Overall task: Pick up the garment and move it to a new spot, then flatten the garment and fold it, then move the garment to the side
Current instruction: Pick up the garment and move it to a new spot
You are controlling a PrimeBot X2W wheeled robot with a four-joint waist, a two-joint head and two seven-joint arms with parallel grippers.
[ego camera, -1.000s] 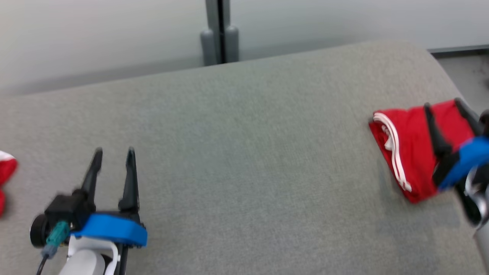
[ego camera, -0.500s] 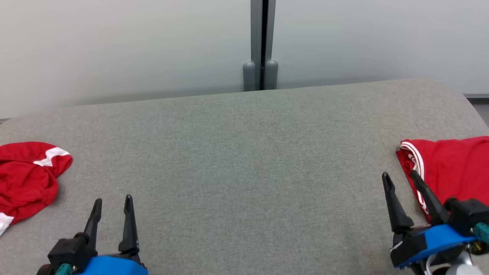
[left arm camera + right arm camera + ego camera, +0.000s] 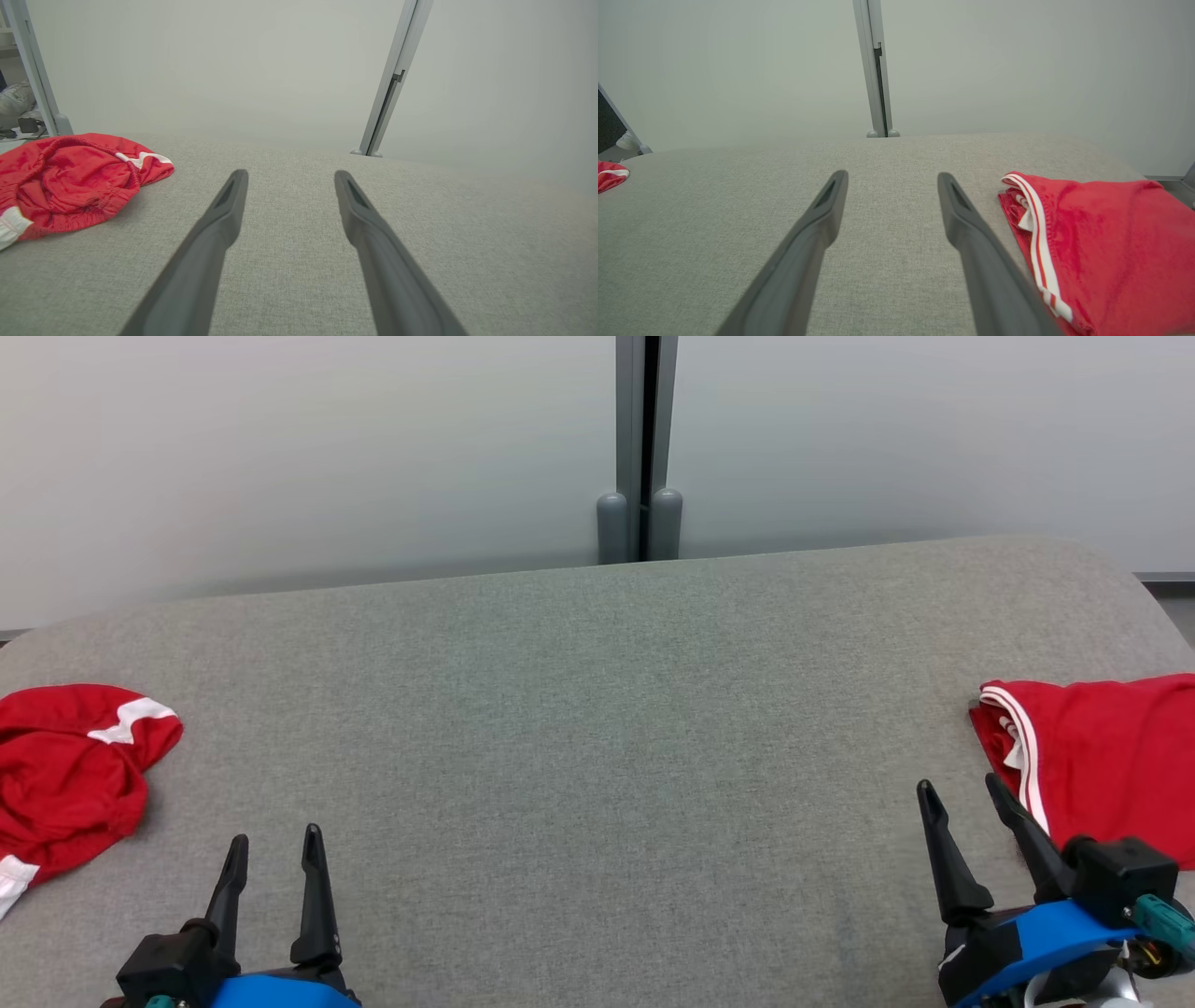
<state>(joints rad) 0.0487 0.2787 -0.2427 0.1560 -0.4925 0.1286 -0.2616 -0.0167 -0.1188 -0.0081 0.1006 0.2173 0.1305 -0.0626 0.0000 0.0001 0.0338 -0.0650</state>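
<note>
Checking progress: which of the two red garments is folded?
The right garment, beside the right gripper: it lies flat with a straight striped edge; the left garment is bunched up.

There are two red garments: one crumpled garment (image 3: 70, 775) and one folded garment (image 3: 1102, 765). The folded one has two white stripes (image 3: 1034, 224) along its edge. There is one grey padded surface (image 3: 597, 728), and both garments lie on it. The robot has two grippers, the left gripper (image 3: 275, 835) and the right gripper (image 3: 959, 782). Each has two long dark fingers (image 3: 316, 887), four in all. Behind the surface stand two pale wall panels (image 3: 280, 448) with one metal post (image 3: 640, 429) between them. At its foot are two rounded grey caps (image 3: 611, 527). The left wrist view shows a second post (image 3: 35, 70), making two posts in total.
</note>
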